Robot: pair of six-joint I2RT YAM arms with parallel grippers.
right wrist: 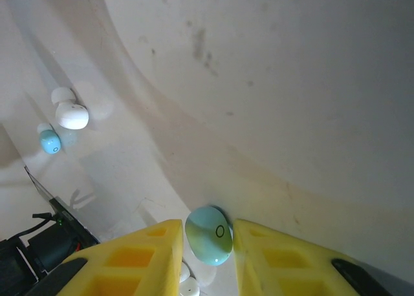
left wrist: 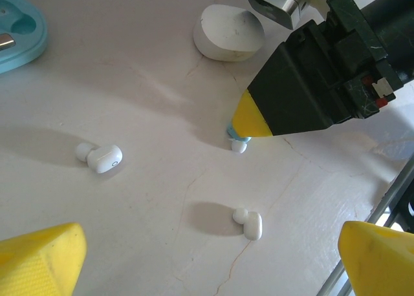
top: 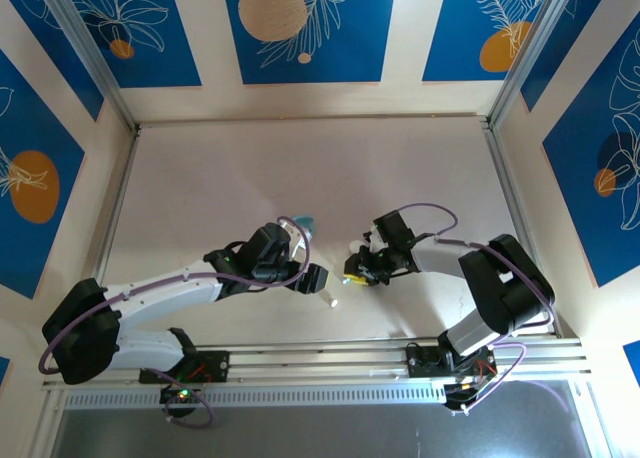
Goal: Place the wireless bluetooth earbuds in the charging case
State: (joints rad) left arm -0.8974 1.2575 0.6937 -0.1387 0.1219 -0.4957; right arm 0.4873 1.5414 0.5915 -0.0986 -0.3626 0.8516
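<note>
Right end effector (right wrist: 207, 226) is down at the desk (right wrist: 272, 83), its yellow fingers part open on both sides of a light blue earbud (right wrist: 208, 239). Left end effector (left wrist: 210, 244) hangs above, spread wide. Under it, two white earbuds (left wrist: 103, 158) lie loose on the desk, well apart. A second light blue earbud (right wrist: 50, 141) rests just beside a white one. The open light blue case (left wrist: 19, 31) sits off to one side, and the white case (left wrist: 228, 32) is near the right arm.
</note>
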